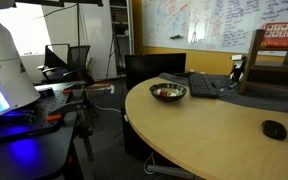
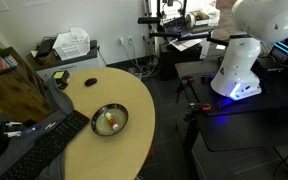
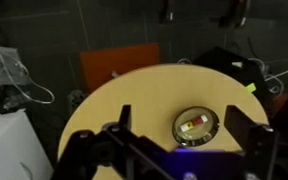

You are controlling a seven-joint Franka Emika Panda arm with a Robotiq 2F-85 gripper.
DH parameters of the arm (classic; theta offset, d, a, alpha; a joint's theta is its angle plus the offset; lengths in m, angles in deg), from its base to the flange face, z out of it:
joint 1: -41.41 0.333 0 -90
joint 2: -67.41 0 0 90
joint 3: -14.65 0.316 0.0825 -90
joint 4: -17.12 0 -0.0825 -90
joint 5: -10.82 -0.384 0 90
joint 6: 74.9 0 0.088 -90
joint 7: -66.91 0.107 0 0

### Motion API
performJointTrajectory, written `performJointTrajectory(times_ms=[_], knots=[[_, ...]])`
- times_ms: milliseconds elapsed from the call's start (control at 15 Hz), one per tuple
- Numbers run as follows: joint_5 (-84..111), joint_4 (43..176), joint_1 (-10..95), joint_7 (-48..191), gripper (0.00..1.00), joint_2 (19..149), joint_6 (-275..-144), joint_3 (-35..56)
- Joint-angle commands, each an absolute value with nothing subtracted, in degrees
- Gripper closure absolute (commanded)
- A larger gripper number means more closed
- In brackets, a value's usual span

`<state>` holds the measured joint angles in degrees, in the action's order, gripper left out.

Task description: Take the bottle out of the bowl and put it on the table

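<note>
Gripper (image 3: pixel 180 112) is wide open, well apart from the bowl (image 3: pixel 198 109); bottle (image 3: pixel 192 126) lies flat inside, framed between the fingers (image 3: pixel 240 130) in wrist view, long axis seemingly finger to finger.

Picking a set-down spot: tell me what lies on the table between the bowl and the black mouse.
Nothing. In an exterior view the table between the bowl and the mouse is bare wood; the keyboard sits off to one side.
</note>
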<state>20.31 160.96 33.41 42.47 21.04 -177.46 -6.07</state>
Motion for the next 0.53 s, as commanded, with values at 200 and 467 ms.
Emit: performJointTrajectory(times_ms=[200,467], knots=[[20.0,161.0,33.0,44.9,0.00,21.6,-177.7,-4.7],[17.1,162.3,32.9,62.3,0.00,24.6,-179.4,4.4]])
